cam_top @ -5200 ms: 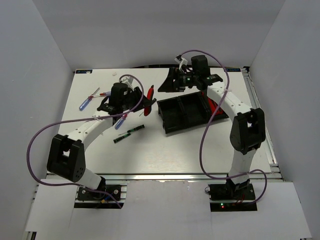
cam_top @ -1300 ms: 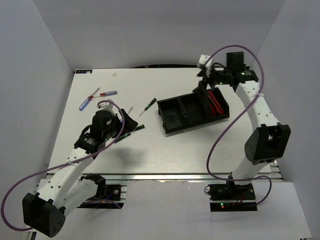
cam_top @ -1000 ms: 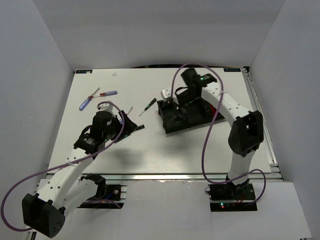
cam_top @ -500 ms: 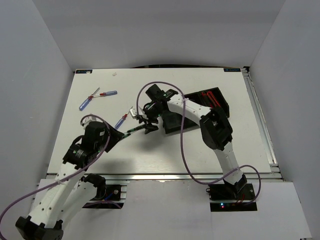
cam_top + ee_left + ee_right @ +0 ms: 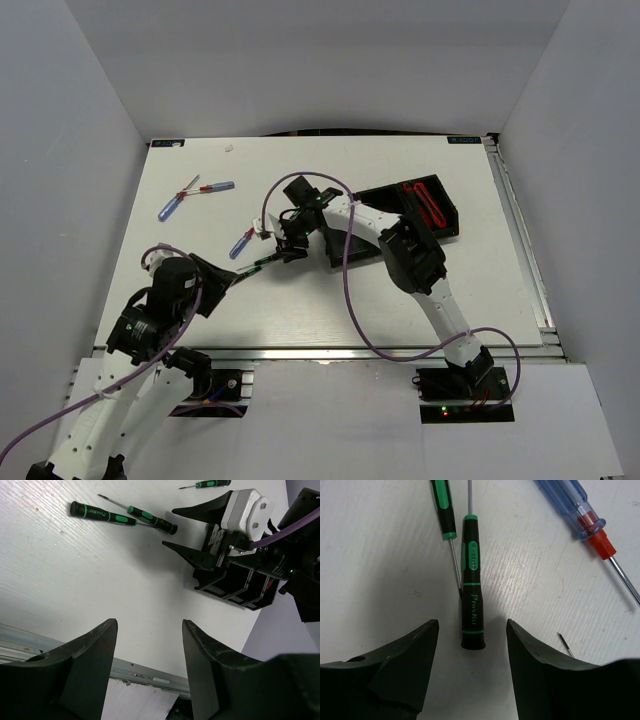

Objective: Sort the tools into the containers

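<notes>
My right gripper (image 5: pixel 285 245) reaches left across the table, open, low over two black screwdrivers with green marks (image 5: pixel 262 263). In the right wrist view the butt end of one black screwdriver (image 5: pixel 471 580) lies between the open fingers (image 5: pixel 520 645), not gripped; the second (image 5: pixel 443 507) lies beside it. My left gripper (image 5: pixel 222 275) is open and empty near the front edge (image 5: pixel 148 630). The black three-compartment tray (image 5: pixel 446 228) holds red pocket knives (image 5: pixel 422 205) in its right compartment; its left part is hidden by my right arm.
Blue- and red-handled screwdrivers lie at the far left (image 5: pixel 168 208), (image 5: pixel 218 186) and beside the right gripper (image 5: pixel 241 244), (image 5: pixel 580 505). A third black screwdriver (image 5: pixel 212 483) lies beyond the right gripper (image 5: pixel 169 528). White walls enclose the table.
My right arm swung from the tray across to the black screwdrivers and settled low over them. My left arm drew back toward its base, open and empty.
</notes>
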{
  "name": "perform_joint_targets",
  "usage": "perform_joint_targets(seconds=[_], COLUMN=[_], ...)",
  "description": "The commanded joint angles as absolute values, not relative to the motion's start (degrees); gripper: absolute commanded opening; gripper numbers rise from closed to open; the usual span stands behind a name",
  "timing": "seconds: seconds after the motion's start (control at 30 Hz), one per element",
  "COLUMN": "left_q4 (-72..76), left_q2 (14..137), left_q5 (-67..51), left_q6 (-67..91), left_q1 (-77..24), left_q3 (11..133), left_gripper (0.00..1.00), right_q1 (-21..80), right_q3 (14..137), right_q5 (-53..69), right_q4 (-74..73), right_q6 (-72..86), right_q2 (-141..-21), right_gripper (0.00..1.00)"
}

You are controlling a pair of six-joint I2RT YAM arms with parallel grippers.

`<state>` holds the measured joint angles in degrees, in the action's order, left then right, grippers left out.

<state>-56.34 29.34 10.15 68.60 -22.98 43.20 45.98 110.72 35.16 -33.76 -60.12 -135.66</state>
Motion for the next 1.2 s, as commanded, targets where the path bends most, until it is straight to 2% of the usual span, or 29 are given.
perform_joint_targets(seconds=[0.0,0.4,0.6,0.83,1.0,1.17], left_q4=[-57.6,-57.4,-57.0,-55.5,-50.9,-47.3], left_q2=[30.1,31.0,30.9,34.5,39.1,47.8], left_q5=[11.6,12.8,12.9,14.2,14.6,12.9], left_q6=[69.4,71.2,76.9,80.2,73.5,54.4], left_q1=[-22.8,-22.8,-22.8,-22.8,-22.8,-22.8], left_q3=[44.5,44.3,39.7,38.2,40.2,44.7], left_gripper=[0.65,0.67,0.69,0.63,0.61,0.61], right_q1=[46.4,46.4,46.3,46.0,44.7,41.8], right_q3=[111.1,110.0,108.6,108.5,108.3,105.6], right_q5=[33.9,33.4,35.2,38.5,41.7,44.6], right_q4=[-31.6,-32.3,-31.8,-31.0,-32.7,-35.8], right_q6=[-59.2,-58.4,-57.7,-51.7,-47.6,-42.4], right_q2=[-136.3,-136.7,-134.3,-128.9,-122.6,-114.8], right_gripper=[0.62,0.33,0.23,0.16,0.13,0.09])
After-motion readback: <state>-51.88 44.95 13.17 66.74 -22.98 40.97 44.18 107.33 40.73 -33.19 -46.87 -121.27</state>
